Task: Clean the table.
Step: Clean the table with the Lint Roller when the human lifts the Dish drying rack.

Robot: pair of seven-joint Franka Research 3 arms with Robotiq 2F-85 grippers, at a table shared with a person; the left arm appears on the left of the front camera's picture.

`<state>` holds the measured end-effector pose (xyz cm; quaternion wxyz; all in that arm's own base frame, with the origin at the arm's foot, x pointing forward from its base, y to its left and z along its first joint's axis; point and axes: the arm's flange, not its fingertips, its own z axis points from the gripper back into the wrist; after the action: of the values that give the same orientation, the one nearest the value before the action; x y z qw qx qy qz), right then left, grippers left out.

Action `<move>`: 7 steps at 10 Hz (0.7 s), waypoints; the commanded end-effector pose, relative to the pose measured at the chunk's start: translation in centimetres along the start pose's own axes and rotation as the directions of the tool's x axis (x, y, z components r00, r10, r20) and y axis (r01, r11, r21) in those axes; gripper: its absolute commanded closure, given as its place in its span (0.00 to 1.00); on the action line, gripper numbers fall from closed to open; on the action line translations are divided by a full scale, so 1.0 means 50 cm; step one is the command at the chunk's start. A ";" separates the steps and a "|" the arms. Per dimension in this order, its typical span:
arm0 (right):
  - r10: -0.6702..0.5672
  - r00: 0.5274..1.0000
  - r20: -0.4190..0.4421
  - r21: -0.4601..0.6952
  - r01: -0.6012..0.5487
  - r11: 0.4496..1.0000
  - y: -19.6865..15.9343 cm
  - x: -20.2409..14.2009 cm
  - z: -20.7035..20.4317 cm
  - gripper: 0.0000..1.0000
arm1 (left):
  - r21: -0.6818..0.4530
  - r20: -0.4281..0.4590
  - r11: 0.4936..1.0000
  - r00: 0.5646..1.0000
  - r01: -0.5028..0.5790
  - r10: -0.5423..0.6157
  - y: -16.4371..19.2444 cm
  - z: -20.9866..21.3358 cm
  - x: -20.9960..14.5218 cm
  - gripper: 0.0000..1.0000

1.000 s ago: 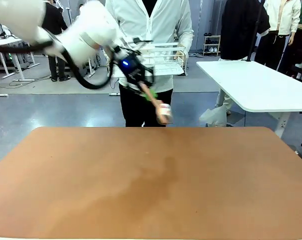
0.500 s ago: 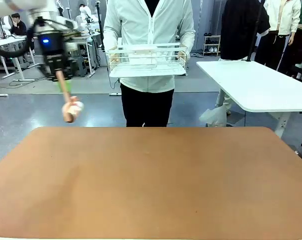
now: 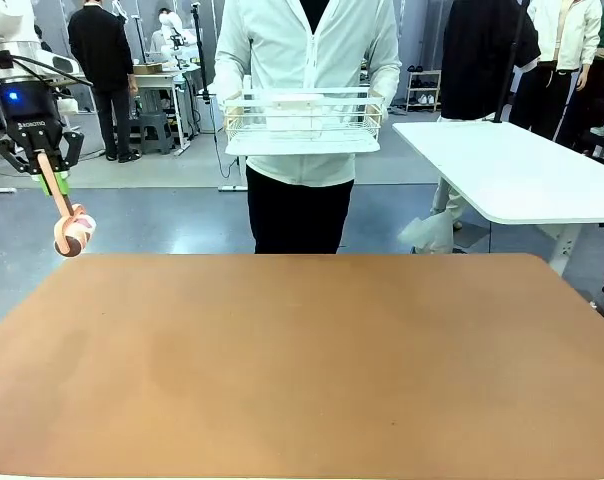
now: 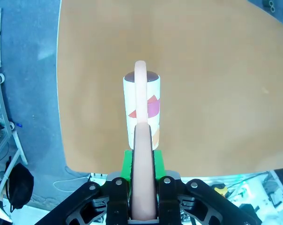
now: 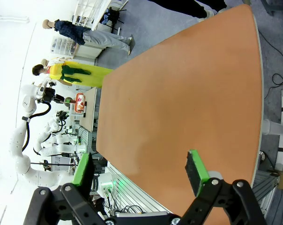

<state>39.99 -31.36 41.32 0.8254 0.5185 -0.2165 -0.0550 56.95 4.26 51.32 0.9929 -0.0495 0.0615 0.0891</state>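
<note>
The left pincer [image 4: 142, 161] is pressed together on the pink handle of what appears to be a lint roller with a white printed roll [image 4: 151, 105]. It holds the lint roller above the far left corner of the tabletop [image 3: 312, 360], probably lifted clear for removal. The right pincer [image 5: 138, 159] stands spread and empty over the tabletop's robot-side edge. Beyond the tabletop's far edge, a person [image 3: 302, 40] holds a white wire rack [image 3: 302, 115] level.

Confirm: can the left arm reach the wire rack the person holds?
Probably yes: the left end effector, shut on the handle of the lint roller, hangs in open air, with nothing between it and the wire rack.
</note>
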 end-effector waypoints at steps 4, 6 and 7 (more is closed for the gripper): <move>-0.002 1.000 -0.003 -0.008 0.002 1.000 0.008 -0.001 0.001 0.00 | 0.019 -0.006 1.000 1.000 0.005 -0.005 -0.003 0.002 0.000 0.81; -0.002 1.000 -0.003 -0.008 0.002 1.000 0.008 -0.001 0.001 0.00 | 0.019 -0.006 1.000 1.000 0.005 -0.005 -0.003 0.002 0.000 0.81; -0.002 1.000 -0.003 -0.008 0.002 1.000 0.008 -0.001 0.001 0.00 | 0.019 -0.006 1.000 1.000 0.005 -0.005 -0.003 0.002 0.000 0.81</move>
<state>40.00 -31.36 41.32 0.8254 0.5185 -0.2165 -0.0549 57.05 4.00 51.09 0.9931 -0.0469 0.0639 0.0860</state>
